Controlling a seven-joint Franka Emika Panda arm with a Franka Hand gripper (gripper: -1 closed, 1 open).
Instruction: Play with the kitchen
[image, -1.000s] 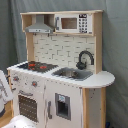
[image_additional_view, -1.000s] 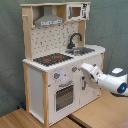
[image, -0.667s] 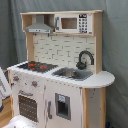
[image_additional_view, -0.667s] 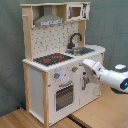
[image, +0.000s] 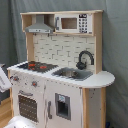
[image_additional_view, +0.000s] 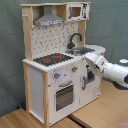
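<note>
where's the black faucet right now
In the second exterior view the black faucet arches behind the sink, right of the stovetop, below the microwave.

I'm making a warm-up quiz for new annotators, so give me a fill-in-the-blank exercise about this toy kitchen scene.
1. The burners on the stovetop of the kitchen are ____ in colour.
2. The black faucet stands behind the ____.
3. In the second exterior view, the robot arm enters from the second exterior view's ____ side.
4. The microwave sits beside the grey ____ at the top of the kitchen.

Missing words: red; sink; right; hood
</note>
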